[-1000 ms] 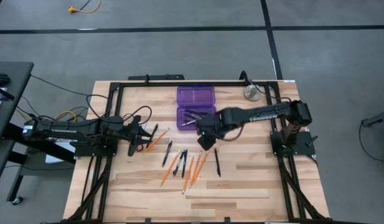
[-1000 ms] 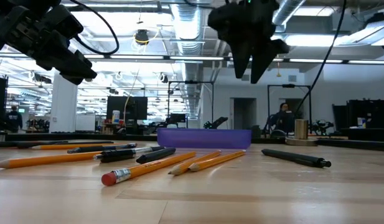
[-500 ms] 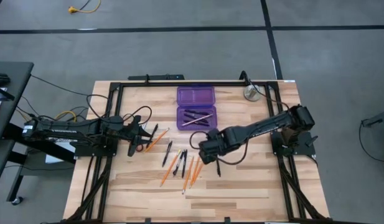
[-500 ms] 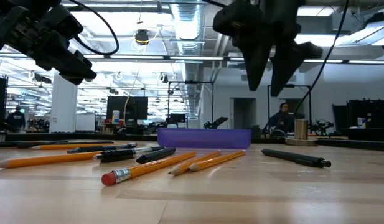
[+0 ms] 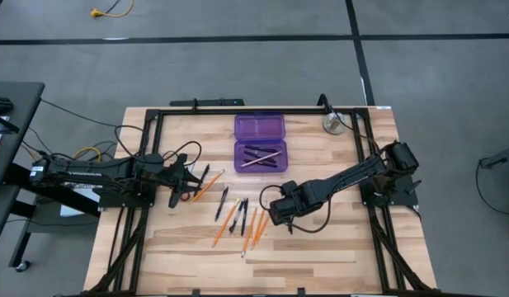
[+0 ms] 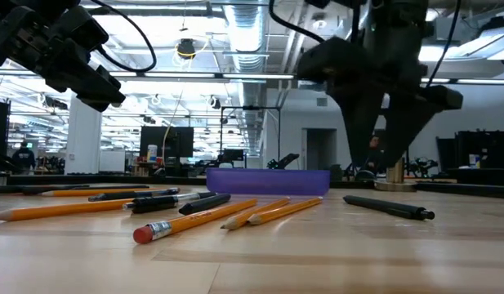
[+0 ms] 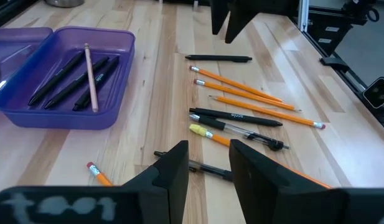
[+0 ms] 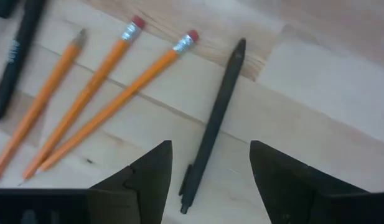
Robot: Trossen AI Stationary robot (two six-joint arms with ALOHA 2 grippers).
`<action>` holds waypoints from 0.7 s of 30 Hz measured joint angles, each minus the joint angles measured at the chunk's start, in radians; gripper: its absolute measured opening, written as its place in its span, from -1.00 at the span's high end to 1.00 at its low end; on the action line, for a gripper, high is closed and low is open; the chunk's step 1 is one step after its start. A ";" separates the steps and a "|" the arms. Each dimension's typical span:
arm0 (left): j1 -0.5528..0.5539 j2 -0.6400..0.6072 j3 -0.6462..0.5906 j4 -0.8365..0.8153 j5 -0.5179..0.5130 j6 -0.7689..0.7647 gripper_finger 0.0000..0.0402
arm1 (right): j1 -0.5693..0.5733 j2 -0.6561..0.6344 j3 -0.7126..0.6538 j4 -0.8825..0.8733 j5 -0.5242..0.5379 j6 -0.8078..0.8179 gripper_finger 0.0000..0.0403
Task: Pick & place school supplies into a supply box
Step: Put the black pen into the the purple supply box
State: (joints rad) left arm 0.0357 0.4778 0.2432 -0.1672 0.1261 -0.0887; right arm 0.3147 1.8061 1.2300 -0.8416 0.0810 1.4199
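We have the right gripper (image 5: 280, 211) low over the surface (image 5: 336, 247), its fingers (image 8: 149, 174) spread wide and holding nothing. What the next move turns on is the lone black pen (image 8: 213, 127) lying straight ahead of them. In the right wrist view it runs lengthwise up through the gap, one finger to each side, so its long axis lies crosswise to the closing direction, which we judge is what a clean pinch needs. In the low view the gripper hangs above the same pen (image 6: 389, 207) and is not yet touching it. Three orange pencils (image 8: 111, 102) lie fanned just beside the pen, near enough that we would keep the near finger clear of them on the way down.

The purple box (image 5: 260, 143) sits open towards the back of the surface, well apart from this pen, with a few black pens and a pale pencil (image 7: 89, 73) already in its nearer half.

Our left gripper (image 5: 181, 177) waits at the left side, near another pencil and pen there. Its fingers (image 7: 173, 171) stand partly apart, and we see nothing between them. The right arm is plainly the nearer one to the lone pen.
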 joint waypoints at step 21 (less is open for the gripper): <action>0.000 0.007 0.000 0.006 -0.001 0.001 0.48 | 0.000 0.166 -0.023 0.103 -0.083 -0.014 0.02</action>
State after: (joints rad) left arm 0.0357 0.4852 0.2432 -0.1612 0.1250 -0.0879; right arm 0.3146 1.9720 1.2066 -0.7385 -0.0018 1.4059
